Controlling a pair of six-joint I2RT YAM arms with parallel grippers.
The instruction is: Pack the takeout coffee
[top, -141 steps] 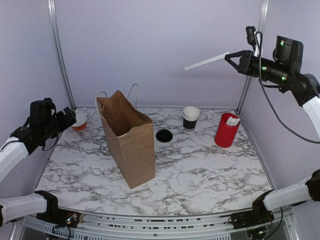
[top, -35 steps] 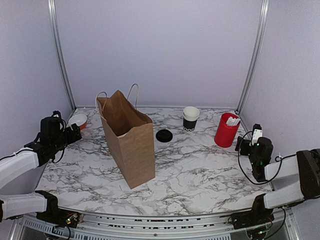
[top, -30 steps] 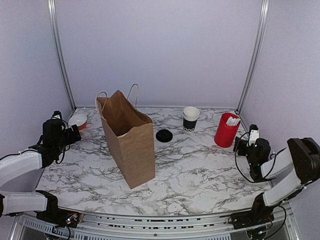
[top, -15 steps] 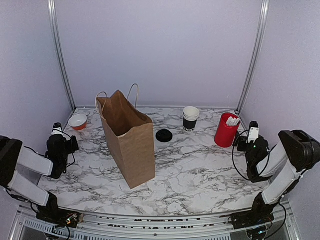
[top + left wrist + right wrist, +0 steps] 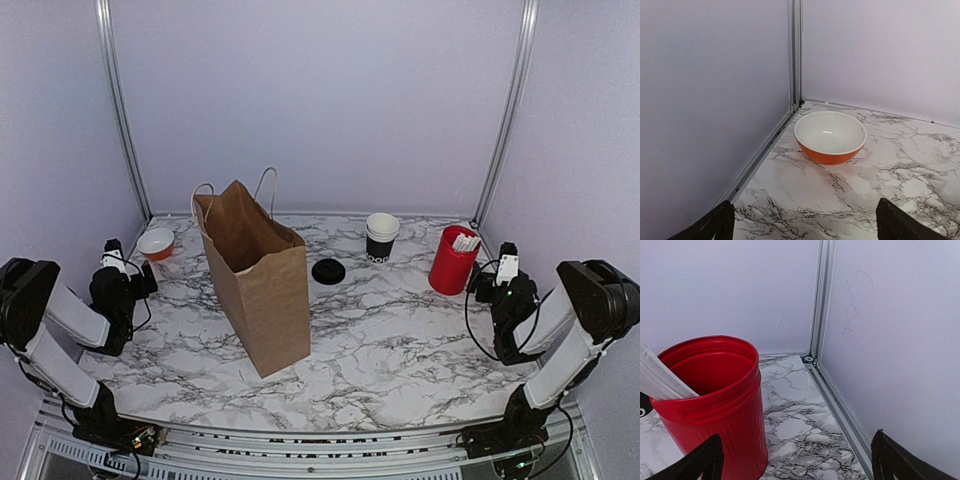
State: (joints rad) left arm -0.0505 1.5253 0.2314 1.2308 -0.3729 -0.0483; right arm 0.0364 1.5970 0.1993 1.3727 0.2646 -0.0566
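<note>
Left wrist view: the left gripper [image 5: 805, 230] is seen spread wide and empty, low over the marble table [image 5: 920, 165] at its left edge, with an orange bowl [image 5: 830, 137] just beyond. The right gripper [image 5: 797, 465] is also held wide and empty at the right edge, beside a red canister [image 5: 715, 405]. The round black lid [image 5: 328, 271] is laid flat between the paper bag [image 5: 262, 290] and the stack of black cups [image 5: 381, 238]; a single cup cannot be told apart.

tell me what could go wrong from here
The paper bag stands tall and unsupported; a reach at its rim could tip it. The black lid lies loose outside the bag and might get left behind. The open right gripper sits close to the red cylinder and could knock it.
</note>
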